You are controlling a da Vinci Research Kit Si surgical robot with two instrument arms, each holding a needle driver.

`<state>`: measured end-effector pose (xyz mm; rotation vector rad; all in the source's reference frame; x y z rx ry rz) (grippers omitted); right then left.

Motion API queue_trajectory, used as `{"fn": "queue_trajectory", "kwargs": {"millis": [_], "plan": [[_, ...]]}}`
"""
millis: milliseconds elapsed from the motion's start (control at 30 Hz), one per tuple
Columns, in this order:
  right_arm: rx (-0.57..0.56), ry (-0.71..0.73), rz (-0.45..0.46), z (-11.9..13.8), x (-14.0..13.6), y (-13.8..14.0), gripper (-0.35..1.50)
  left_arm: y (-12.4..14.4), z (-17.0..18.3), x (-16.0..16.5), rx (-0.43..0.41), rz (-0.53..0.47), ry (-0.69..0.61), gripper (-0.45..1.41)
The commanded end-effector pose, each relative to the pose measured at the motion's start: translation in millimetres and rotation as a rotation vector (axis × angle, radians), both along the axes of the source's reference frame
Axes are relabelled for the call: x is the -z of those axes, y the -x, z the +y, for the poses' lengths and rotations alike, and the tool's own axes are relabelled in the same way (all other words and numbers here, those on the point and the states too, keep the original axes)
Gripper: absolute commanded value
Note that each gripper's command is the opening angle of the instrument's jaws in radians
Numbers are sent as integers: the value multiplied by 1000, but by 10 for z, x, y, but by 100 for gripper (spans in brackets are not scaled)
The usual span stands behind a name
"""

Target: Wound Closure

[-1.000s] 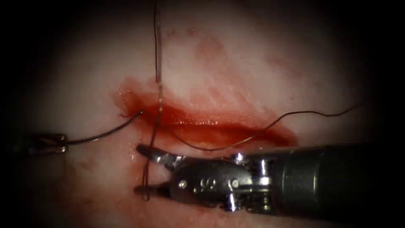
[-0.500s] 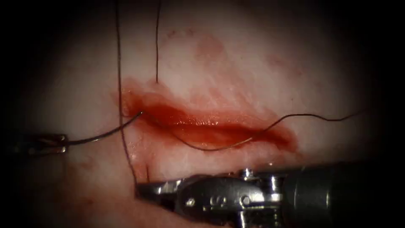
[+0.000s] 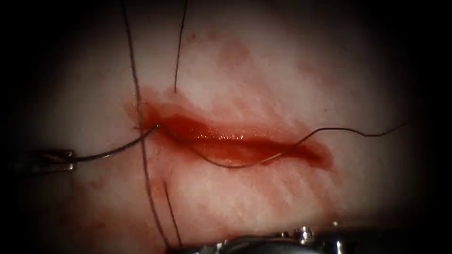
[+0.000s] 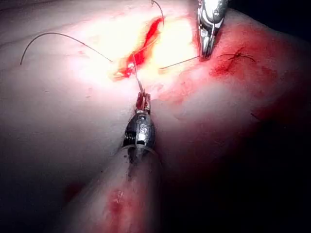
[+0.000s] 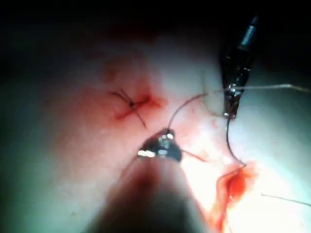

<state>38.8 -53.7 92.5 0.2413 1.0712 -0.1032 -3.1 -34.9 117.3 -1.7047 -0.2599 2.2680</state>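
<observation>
The tissue (image 3: 263,84) bears a red cut (image 3: 221,136) running left to right. At the far left my left tool (image 3: 56,160) is shut on one end of the curved needle (image 3: 117,148). The needle's other end touches the cut's left end; whether it sits in the tissue I cannot tell. From there thread (image 3: 235,165) runs along the cut and off to the right. My right tool (image 3: 176,249), at the bottom edge, is shut on thread: a long strand (image 3: 141,141) climbs from it, with a short end (image 3: 170,211) beside. The left wrist view shows the left tool (image 4: 142,99), needle (image 4: 137,80) and right tool (image 4: 208,46).
Red fluid pools in the cut and stains the tissue around it. Another loose strand (image 3: 179,51) hangs from above down to the cut's upper left edge. An earlier knotted stitch (image 5: 131,104) with short cut ends lies beside the right tool (image 5: 160,145).
The right tool's jaws, open around the thread a second ago, closed on it and drew down to the bottom edge, pulling the long strand with them. The left tool and needle stayed still.
</observation>
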Motion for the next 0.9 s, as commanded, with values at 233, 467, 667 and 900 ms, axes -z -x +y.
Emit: {"fn": "queue_trajectory", "kwargs": {"millis": [233,467,667,900], "plan": [[60,-43,35,-10,13,-5,-35,5,-6,-6,-1,-1,-4,-45],[-64,2,28,12,10,2,104,5,-6,-6,-2,-1,-4,-45],[-113,8,-1,37,-10,24,113,5,-6,-6,-1,-1,-4,-45],[-144,30,-26,47,-51,-4,113,7,-7,-8,-2,-1,-3,-45]]}}
